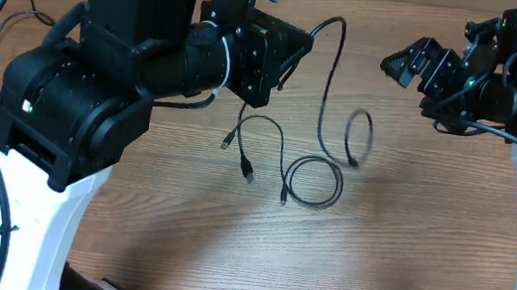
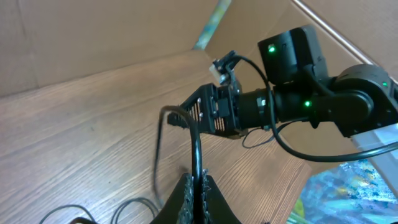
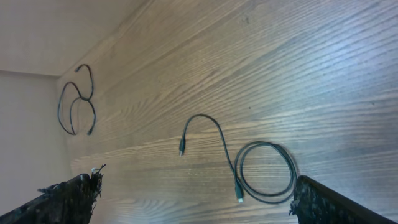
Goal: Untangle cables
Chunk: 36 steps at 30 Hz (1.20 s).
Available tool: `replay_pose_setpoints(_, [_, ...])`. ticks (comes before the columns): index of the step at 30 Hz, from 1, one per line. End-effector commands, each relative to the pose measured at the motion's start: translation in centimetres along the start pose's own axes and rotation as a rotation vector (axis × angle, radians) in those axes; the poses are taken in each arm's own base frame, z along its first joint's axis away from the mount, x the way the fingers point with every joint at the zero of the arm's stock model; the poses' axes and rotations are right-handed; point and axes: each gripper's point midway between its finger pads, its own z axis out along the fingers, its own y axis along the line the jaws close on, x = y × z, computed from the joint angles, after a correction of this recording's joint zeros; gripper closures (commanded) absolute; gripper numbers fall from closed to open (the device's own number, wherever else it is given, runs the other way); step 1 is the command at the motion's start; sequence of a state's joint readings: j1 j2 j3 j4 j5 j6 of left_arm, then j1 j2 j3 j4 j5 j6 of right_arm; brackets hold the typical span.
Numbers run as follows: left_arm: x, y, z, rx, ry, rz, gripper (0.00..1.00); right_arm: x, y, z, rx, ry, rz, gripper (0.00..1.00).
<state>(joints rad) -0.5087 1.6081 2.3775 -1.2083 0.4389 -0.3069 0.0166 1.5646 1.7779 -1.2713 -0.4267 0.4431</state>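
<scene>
My left gripper is shut on a thin black cable and holds it above the table. The cable hangs down to a small loop right of centre. In the left wrist view the fingers pinch this cable, which arches over and drops to the left. A second cable lies flat, with a round coil and loose plug ends to its left. It also shows in the right wrist view. My right gripper is open and empty, raised at the far right, with its fingers spread wide.
More thin cords lie at the far left edge of the table, and they show as loops by the wall in the right wrist view. The left arm's bulky body covers the left part of the wooden table.
</scene>
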Motion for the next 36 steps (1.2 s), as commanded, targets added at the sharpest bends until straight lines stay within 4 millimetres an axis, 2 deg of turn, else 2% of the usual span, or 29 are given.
replay_pose_setpoints(1, [-0.4, -1.3, -1.5, 0.034, -0.032, 0.044, 0.96, -0.1, 0.0, -0.1, 0.009, -0.007, -0.048, 0.0])
replay_pose_setpoints(11, [-1.6, -1.7, -1.6, 0.051, -0.076, 0.009, 0.96, 2.3, -0.4, -0.1, 0.019, 0.09, -0.114, 0.0])
replay_pose_setpoints(23, [-1.9, -1.9, -1.6, 0.056, -0.088, 0.009, 0.96, 3.5, -0.8, -0.2, 0.031, 0.14, -0.12, 0.0])
replay_pose_setpoints(29, [-2.0, -1.2, -1.4, 0.024, -0.092, 0.003, 0.96, 3.7, -0.9, -0.3, 0.033, 0.148, -0.129, 0.0])
replay_pose_setpoints(36, [-2.4, -1.7, -1.4, 0.048, -0.105, -0.037, 0.96, 4.1, -0.9, -0.2, 0.034, 0.164, -0.148, 0.0])
